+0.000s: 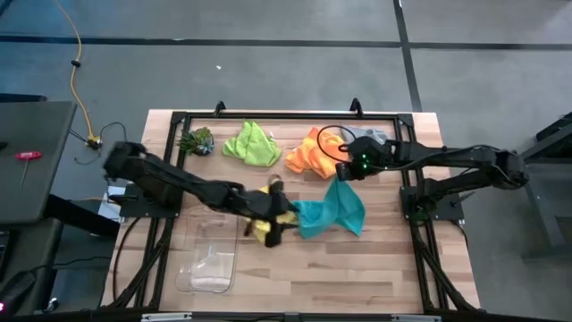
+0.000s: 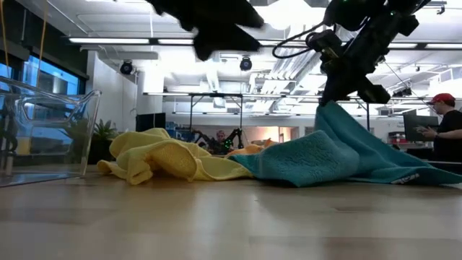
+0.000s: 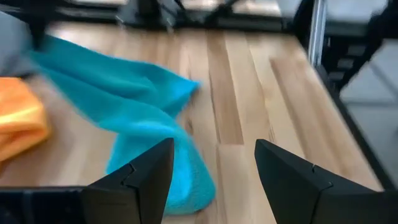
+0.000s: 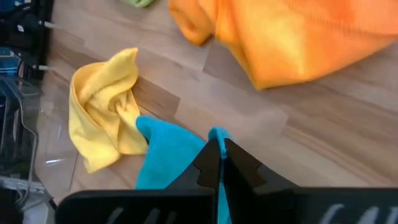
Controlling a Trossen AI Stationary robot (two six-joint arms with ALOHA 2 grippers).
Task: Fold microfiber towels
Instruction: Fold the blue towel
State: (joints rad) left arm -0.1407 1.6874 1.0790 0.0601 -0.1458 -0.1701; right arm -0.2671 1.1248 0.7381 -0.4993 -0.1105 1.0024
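Note:
The teal towel (image 1: 332,211) lies mid-table, with its far part raised to my right gripper (image 1: 345,172), which is shut on it. The yellow towel (image 1: 268,225) lies crumpled on the table against the teal one's left end. My left gripper (image 3: 214,168) is open and empty. It hovers above the yellow towel (image 2: 166,159), as the high view (image 1: 275,204) shows. The orange towel (image 1: 313,152), the lime green towel (image 1: 252,143) and the grey towel (image 1: 374,136) lie bunched along the far side. My right gripper pinches the teal towel's far tip (image 4: 214,138) between its two shut fingers, coming from above and slanting down. The cloth rises to a peak at the fingers (image 2: 328,108). Its lower part (image 2: 317,162) spreads on the table, touching the yellow towel.
A clear plastic bin (image 1: 210,255) lies at the near left. A small spiky green plant (image 1: 197,141) stands at the far left. Black frame rails run along the table's edges (image 1: 420,224). Bare wood shows at the near right (image 1: 375,268). People show in the room beyond the table (image 2: 444,123).

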